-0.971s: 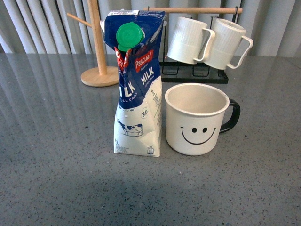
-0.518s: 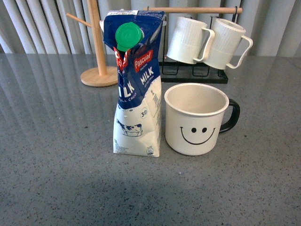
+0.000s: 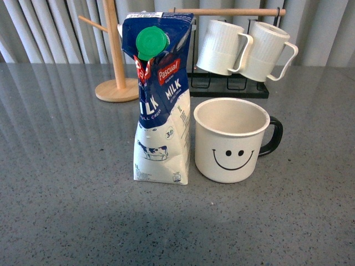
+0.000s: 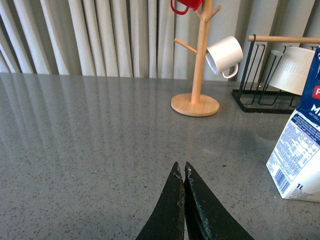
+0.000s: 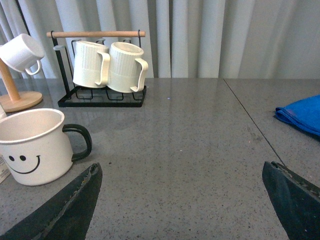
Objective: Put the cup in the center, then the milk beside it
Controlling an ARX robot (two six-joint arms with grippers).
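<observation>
The cup (image 3: 231, 139), a wide white mug with a black smiley face and black handle, stands upright on the grey table in the front view. The milk (image 3: 162, 97), a blue-and-white Pascual carton with a green cap, stands right beside it on its left, nearly touching. No arm shows in the front view. My left gripper (image 4: 180, 169) is shut and empty above bare table, with the milk (image 4: 299, 150) off to one side. My right gripper (image 5: 180, 172) is wide open and empty, with the cup (image 5: 34, 145) beside one finger.
A wooden mug tree (image 3: 115, 61) stands behind the milk; it holds a small white cup (image 4: 224, 55) and a red one (image 4: 186, 5). A black rack with two ribbed white mugs (image 3: 244, 50) stands behind the cup. A blue cloth (image 5: 302, 114) lies far right.
</observation>
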